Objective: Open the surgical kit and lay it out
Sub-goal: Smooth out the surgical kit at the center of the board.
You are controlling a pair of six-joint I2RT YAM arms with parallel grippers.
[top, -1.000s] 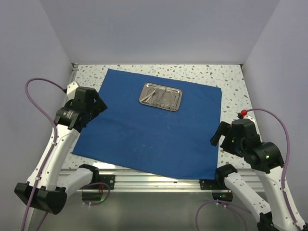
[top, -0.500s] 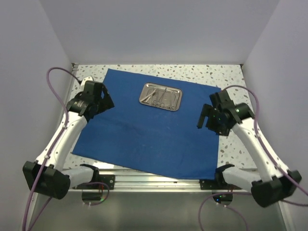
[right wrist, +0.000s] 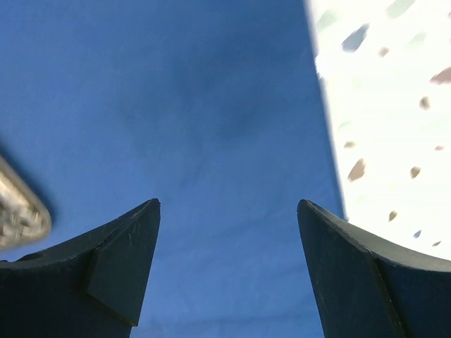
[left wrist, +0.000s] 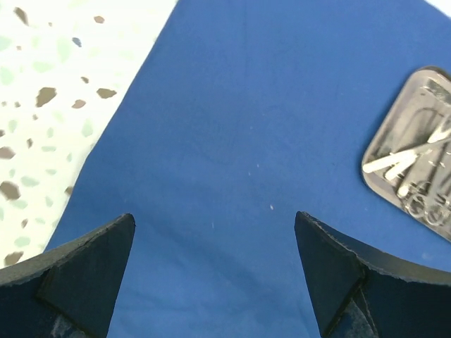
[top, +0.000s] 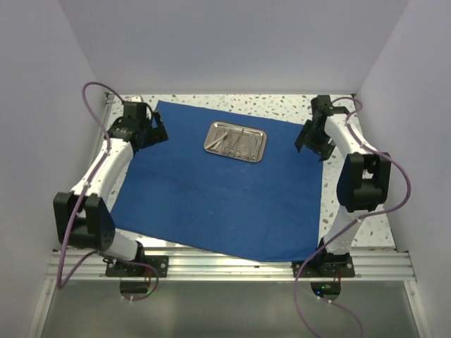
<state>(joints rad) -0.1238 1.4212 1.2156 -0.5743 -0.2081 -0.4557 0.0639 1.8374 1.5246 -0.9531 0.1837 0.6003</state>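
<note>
Standing by the near edge, I see the blue cloth wrap (top: 225, 197) spread flat over most of the speckled worktop (top: 282, 104), its near edge reaching the worktop's near edge. On the cloth, close to its far edge and about midway across, sits the small steel tray (top: 235, 141), with slim silver instruments (left wrist: 416, 158) lying inside it; a few ring handles show among them, though I cannot tell each tool apart. Both arms reach out toward the far corners. The left gripper (left wrist: 213, 232) hangs over the cloth's far left corner, its 2 fingers spread wide with only blue fabric showing between them, the cloth's left edge just beside it and the tray off to its right. The right gripper (right wrist: 227, 204) hangs over the cloth's far right corner, its fingers also spread apart and holding nothing, the cloth's right edge just beside it. Whether either gripper touches the fabric I cannot tell.
</note>
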